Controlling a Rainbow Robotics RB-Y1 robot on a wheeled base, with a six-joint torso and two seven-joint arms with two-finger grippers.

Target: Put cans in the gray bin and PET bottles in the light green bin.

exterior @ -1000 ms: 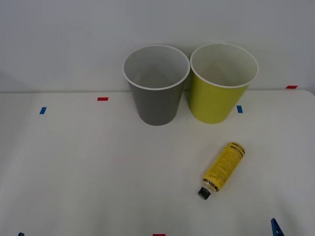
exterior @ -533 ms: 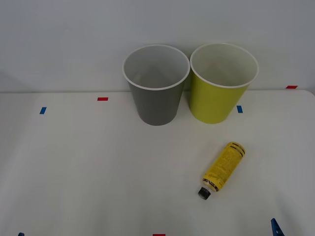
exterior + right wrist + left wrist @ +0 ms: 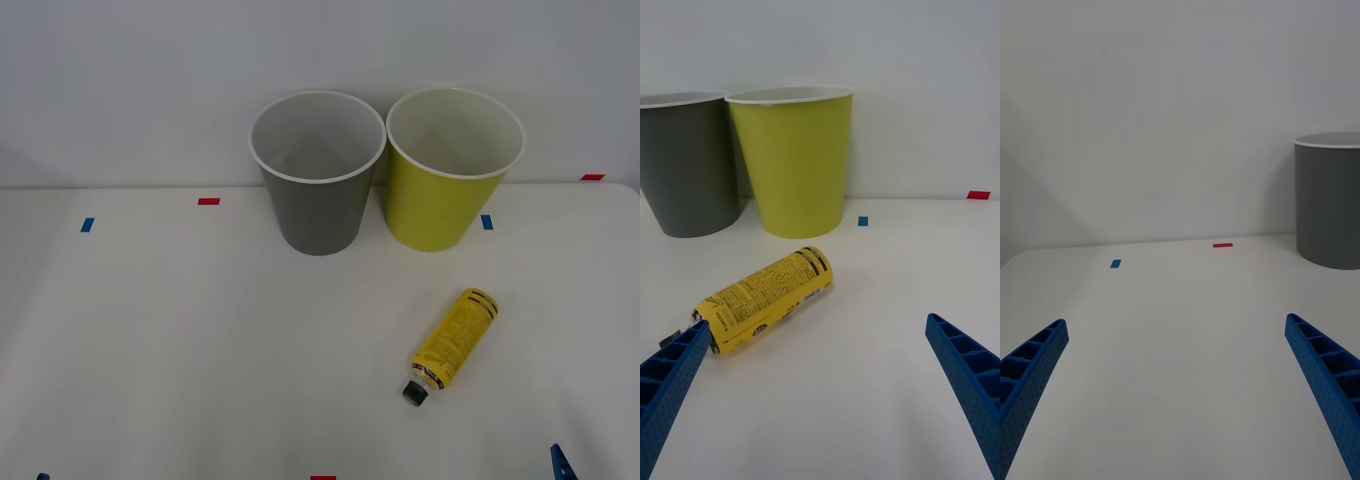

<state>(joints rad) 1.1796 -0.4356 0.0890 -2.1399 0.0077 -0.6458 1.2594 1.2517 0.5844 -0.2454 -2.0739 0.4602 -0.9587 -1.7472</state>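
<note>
PET bottle [image 3: 451,342]: lying on its side on the white bench [image 3: 180,340], right of centre, near side of the light green bin; black cap toward the near edge (yellow wrap, black print).
Gray bin [image 3: 317,175]: upright at the far side, just left of the light green bin [image 3: 452,172].
Right hand [image 3: 820,390]: well above the bench, fingers spread wide, bottle just beyond its one finger, grasping nothing.
Left hand [image 3: 1176,394]: fingers apart, holding nothing, over bare bench left of the gray bin.
</note>
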